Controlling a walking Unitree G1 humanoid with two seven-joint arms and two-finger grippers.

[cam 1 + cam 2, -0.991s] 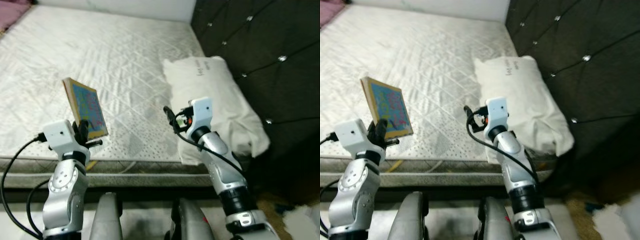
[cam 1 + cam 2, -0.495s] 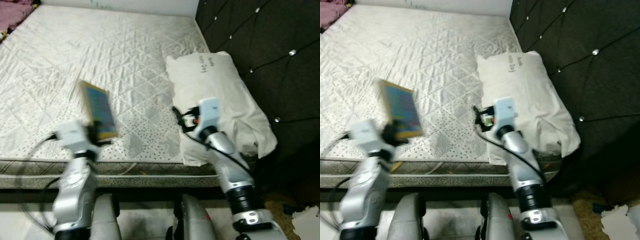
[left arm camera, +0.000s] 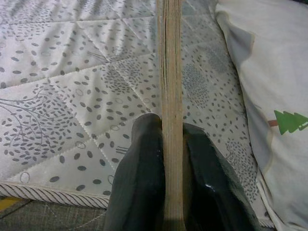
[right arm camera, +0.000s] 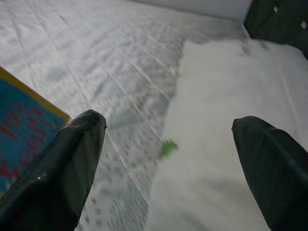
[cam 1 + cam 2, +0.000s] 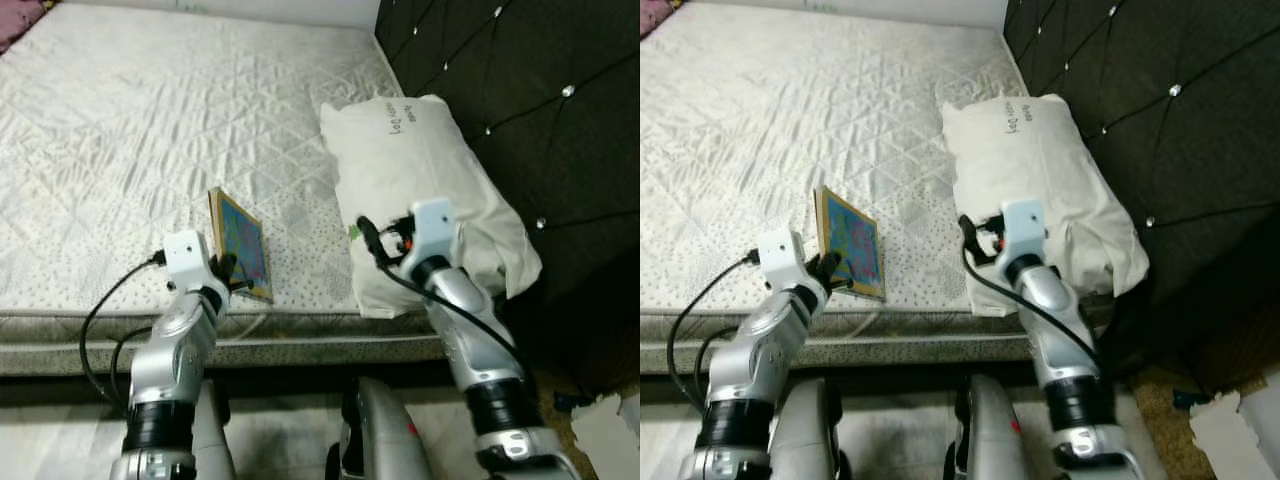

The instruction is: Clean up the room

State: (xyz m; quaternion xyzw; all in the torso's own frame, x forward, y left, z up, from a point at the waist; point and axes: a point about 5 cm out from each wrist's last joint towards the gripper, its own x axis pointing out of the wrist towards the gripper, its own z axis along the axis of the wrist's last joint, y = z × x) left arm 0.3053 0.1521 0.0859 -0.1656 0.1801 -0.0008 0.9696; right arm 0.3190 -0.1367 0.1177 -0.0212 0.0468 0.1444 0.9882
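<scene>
Upright, book [image 5: 241, 244] in left hand [image 3: 166, 187] near mattress [image 5: 120, 140] edge; right hand [image 4: 168, 159] wide.

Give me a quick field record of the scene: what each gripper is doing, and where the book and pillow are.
left gripper: shut on book, over the mattress's near edge
book: held on edge, colourful cover facing the pillow
right gripper: open, holding nothing, over the pillow's near end
pillow: white, lying on the mattress against the headboard
mattress: quilted, bare
headboard: dark, tufted
</scene>
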